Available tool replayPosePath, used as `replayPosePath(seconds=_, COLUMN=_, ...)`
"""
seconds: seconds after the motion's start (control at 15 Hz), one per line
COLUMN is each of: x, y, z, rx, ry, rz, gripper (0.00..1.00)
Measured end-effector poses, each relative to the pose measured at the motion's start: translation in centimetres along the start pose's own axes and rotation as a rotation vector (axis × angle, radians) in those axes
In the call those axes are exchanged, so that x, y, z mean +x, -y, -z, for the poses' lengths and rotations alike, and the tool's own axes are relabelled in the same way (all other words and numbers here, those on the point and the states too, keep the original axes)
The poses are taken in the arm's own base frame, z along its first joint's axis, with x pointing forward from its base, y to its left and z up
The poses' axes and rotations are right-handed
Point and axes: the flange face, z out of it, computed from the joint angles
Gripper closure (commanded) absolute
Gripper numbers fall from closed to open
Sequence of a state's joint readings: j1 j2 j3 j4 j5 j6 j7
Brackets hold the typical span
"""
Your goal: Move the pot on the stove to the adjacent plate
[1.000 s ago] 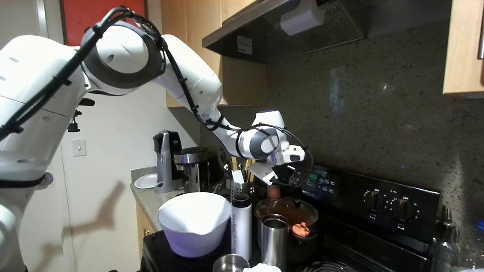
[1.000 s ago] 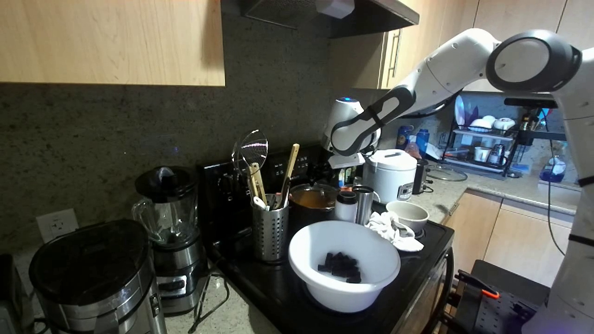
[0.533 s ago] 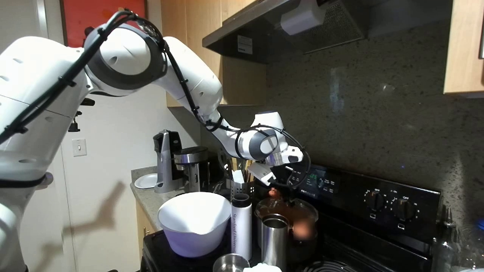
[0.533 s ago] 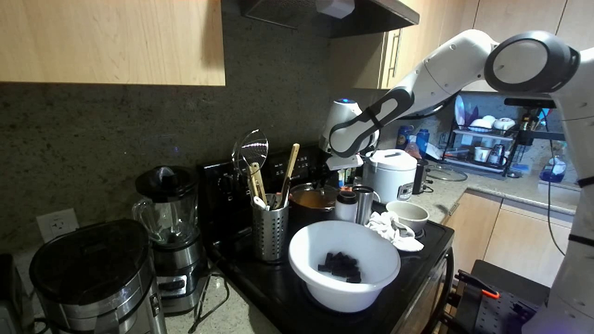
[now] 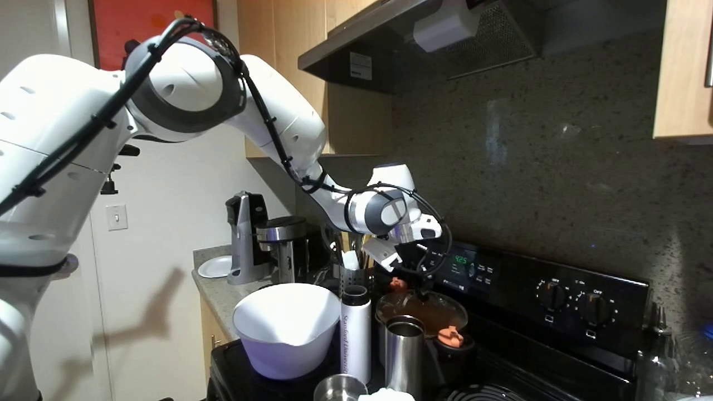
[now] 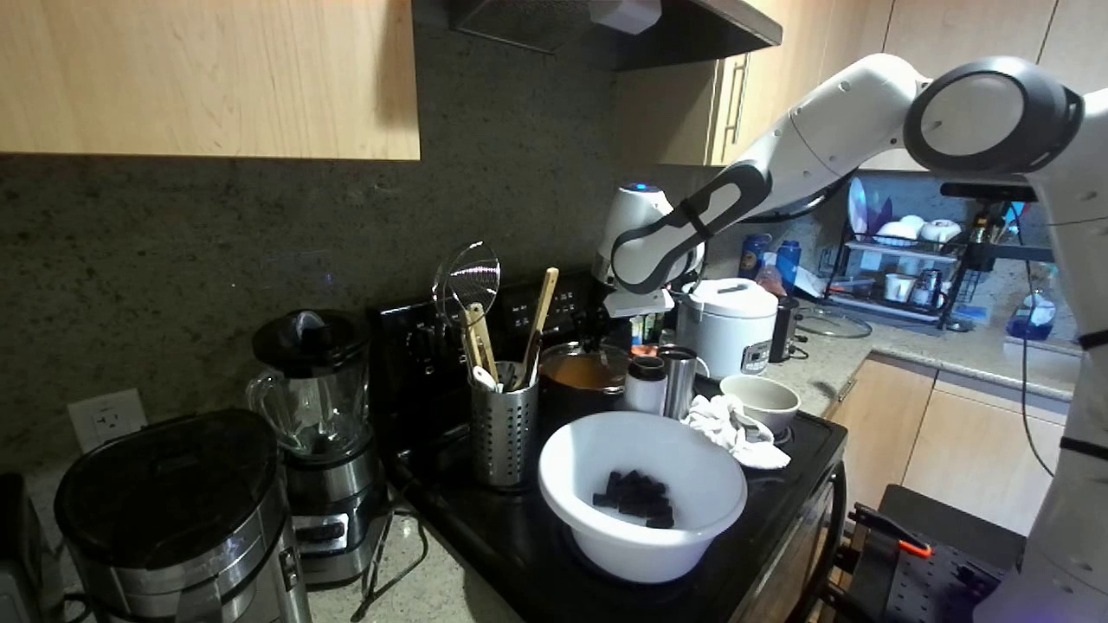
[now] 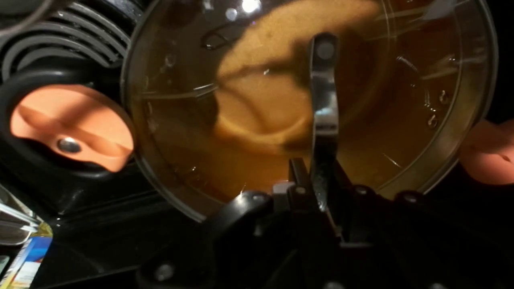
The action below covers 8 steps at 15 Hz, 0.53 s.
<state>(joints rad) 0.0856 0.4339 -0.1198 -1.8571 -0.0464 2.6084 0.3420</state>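
The pot (image 7: pixel 476 96) stands on the black stove (image 6: pixel 502 554), full of amber liquid under a clear glass lid (image 5: pixel 415 316). Two orange grips (image 7: pixel 76 120) sit on its side handles. From above, my gripper (image 7: pixel 319 172) is shut on the lid's narrow metal handle (image 7: pixel 324 96), which runs between the black fingers. The lid looks seated on the rim. In both exterior views the gripper is small and dark over the pot. I cannot tell which thing is the adjacent plate: a coil burner (image 7: pixel 68 48) shows beside the pot, and a white plate (image 5: pixel 215 267) lies on the far counter.
Close around the pot stand a steel mug (image 5: pixel 405 362), a white bottle (image 5: pixel 355 334) and a utensil holder (image 6: pixel 505 441). A large white bowl (image 6: pixel 640 554), a cloth (image 6: pixel 736 433) and a cream bowl (image 6: pixel 762 394) share the stovetop. The range hood (image 5: pixel 423 44) hangs above.
The gripper has shifted slightly leftward over the lid and closed on its handle. The pot's orange grips appear slightly turned; the surrounding items stay put.
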Motion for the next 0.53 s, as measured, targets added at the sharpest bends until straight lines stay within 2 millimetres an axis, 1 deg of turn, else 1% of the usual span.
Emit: replayPosePath(seconds=0.53, x=0.37, y=-0.23, z=0.37, rx=-0.012, ry=0.064, rz=-0.023, gripper=0.96)
